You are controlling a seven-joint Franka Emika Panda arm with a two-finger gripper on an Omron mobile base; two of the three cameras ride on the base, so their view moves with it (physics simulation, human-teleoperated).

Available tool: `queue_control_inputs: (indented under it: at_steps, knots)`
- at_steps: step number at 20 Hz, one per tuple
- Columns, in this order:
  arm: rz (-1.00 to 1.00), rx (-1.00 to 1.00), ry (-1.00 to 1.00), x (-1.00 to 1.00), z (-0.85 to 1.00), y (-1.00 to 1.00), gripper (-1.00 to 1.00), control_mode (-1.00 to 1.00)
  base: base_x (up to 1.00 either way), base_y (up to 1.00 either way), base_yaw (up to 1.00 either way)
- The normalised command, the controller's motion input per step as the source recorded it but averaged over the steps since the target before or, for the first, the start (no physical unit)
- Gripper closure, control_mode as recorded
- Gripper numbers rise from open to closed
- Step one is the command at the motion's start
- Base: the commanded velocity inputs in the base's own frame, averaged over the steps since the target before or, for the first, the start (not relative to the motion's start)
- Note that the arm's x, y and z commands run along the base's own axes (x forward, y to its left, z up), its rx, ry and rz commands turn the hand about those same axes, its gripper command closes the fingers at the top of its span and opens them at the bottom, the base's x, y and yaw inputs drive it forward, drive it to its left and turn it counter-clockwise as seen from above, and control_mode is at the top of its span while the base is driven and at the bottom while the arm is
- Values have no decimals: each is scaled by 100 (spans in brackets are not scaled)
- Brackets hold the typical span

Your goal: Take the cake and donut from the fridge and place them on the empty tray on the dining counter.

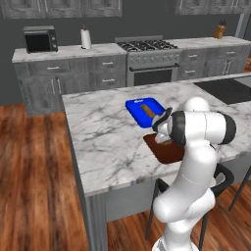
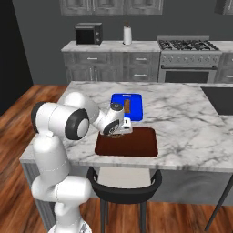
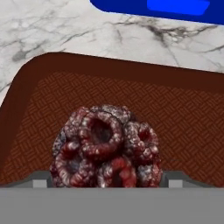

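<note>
The cake, a maroon bumpy dome, rests on the dark reddish-brown tray near its left corner. My gripper is open just above the tray, one fingertip on each side of the cake with a sliver of room. From the right base view, the gripper points down over the tray at its back left part. From the left base view, the arm hides only the back and right part of the tray. The tray lies on the dining counter. The donut and the fridge are out of view.
A bright blue tray holding a brown bar lies just behind the brown tray. A black chair stands under the counter's near edge. Wall counters, a stove and a microwave line the far wall.
</note>
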Motion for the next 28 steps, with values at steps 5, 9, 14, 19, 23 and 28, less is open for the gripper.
queue_control_inputs:
  at_steps: [5, 9, 14, 19, 23, 28]
  knots:
    - [5, 0, 4, 23, -47, 0, 100, -100, 0, 0, 0]
    - [3, 0, 7, 28, -39, 0, -100, -100, 0, 0, 0]
    - [0, 0, 0, -4, 0, 0, -100, -100, 0, 0, 0]
    - [0, 0, -4, -16, 3, 0, -100, -100, 0, 0, 0]
    - [0, 0, -3, -10, 8, 0, -100, -100, 0, 0, 0]
    - [0, 0, 0, -14, 44, 0, -100, -100, 0, 0, 0]
